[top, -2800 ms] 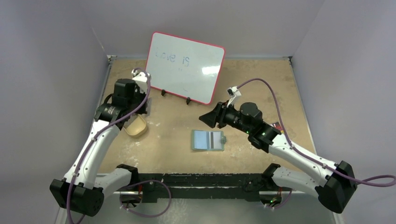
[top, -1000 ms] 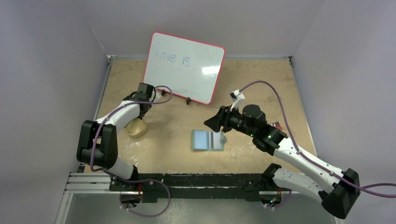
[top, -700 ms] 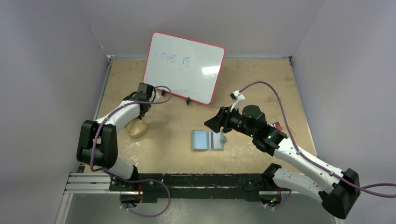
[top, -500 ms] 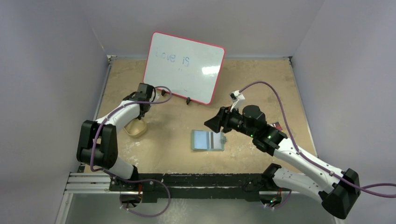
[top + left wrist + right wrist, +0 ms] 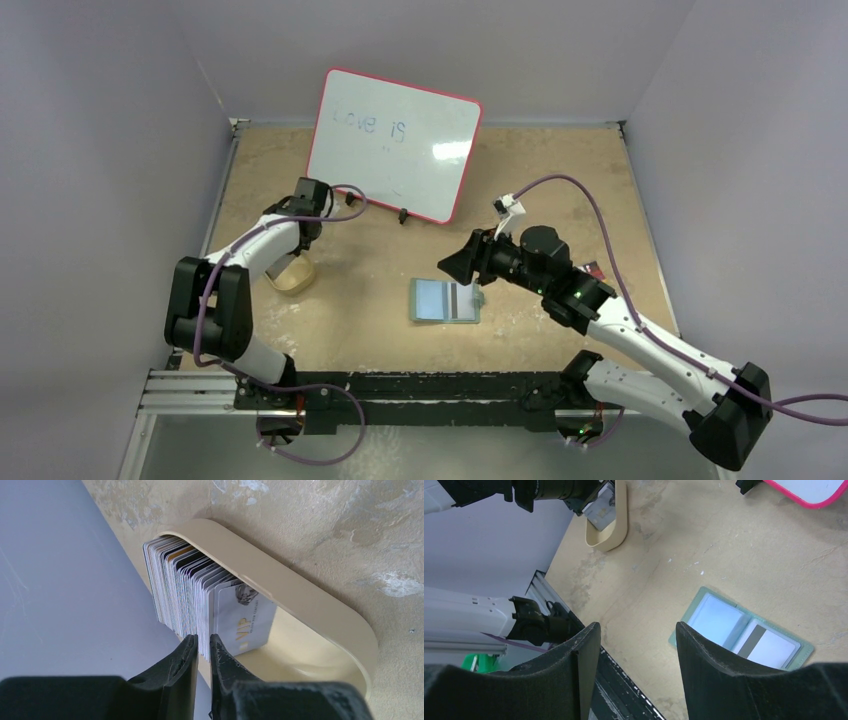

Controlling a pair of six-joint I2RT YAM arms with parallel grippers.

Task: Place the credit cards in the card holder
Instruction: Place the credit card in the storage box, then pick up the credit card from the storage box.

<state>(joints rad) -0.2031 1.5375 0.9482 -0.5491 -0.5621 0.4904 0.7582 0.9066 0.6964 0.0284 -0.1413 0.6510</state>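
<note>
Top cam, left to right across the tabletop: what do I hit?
Tan tray → card holder, open, with two credit cards in it → small dark object, too small to identify. The whiteboard overlaps the holder's span, so it is left out.

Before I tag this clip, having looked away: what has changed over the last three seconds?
The left arm folded and came down, bringing the left gripper, fingers nearly shut, to the card stack in the tray. The right arm shifted slightly, right gripper open. The holder, its two cards and the whiteboard stayed put.
</note>
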